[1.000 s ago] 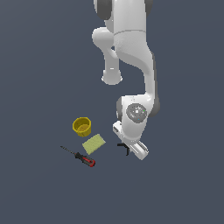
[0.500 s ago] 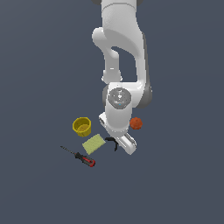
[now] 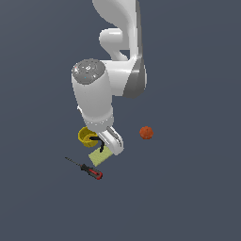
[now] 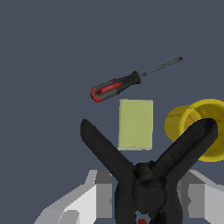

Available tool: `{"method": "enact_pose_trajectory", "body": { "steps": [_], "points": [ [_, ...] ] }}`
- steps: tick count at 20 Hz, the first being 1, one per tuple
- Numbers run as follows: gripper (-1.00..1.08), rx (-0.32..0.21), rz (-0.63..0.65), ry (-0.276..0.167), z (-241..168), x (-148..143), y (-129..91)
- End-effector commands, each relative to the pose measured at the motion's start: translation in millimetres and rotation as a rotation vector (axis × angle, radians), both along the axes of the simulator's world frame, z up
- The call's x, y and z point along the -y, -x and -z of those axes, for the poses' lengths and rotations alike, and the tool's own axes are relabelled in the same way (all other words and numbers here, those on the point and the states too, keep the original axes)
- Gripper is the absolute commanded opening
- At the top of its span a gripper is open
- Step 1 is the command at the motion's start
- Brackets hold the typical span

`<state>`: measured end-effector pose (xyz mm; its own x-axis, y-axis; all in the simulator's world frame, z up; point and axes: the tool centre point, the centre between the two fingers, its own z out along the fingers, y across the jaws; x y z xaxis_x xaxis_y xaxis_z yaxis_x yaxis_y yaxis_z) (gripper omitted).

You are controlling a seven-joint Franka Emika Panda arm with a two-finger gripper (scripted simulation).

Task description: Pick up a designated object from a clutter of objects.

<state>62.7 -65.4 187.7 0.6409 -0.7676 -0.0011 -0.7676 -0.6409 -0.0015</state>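
Clamp (image 4: 146, 175) in hand (image 4: 144, 205), apparently lifted; no markings.

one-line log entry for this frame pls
phase: lift | claw: shut on black clamp | clamp: off surface, above green block | yellow cup, screwdriver, orange ball: untouched

Lighting even, diffuse, moderate brightness; no distinct source direction. Floor (image 3: 197, 197) uniform dark slate, no cast shadows under objects in either view. Soft shading on white arm (image 3: 96, 101), grey gradient on underside; no harsh glare, faint highlight on upper link. Black clamp (image 4: 146, 175) near-flat black, surface detail lost. Renders sharp, no motion blur, no focus falloff. Slight aliasing on screwdriver (image 4: 116, 86) shaft. No visible edge distortion.
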Motion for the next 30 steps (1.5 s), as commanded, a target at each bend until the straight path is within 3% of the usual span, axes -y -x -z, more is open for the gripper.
{"method": "enact_pose_trajectory", "body": {
  "steps": [1, 16, 30],
  "points": [
    [-1.0, 0.0, -0.001, 0.0, -24.3, 21.8, 1.3],
    [-1.0, 0.0, -0.001, 0.001, -155.7, 141.2, 1.0],
    [-1.0, 0.0, -0.001, 0.002, -200.4, 182.7, -3.1]
  ]
}}
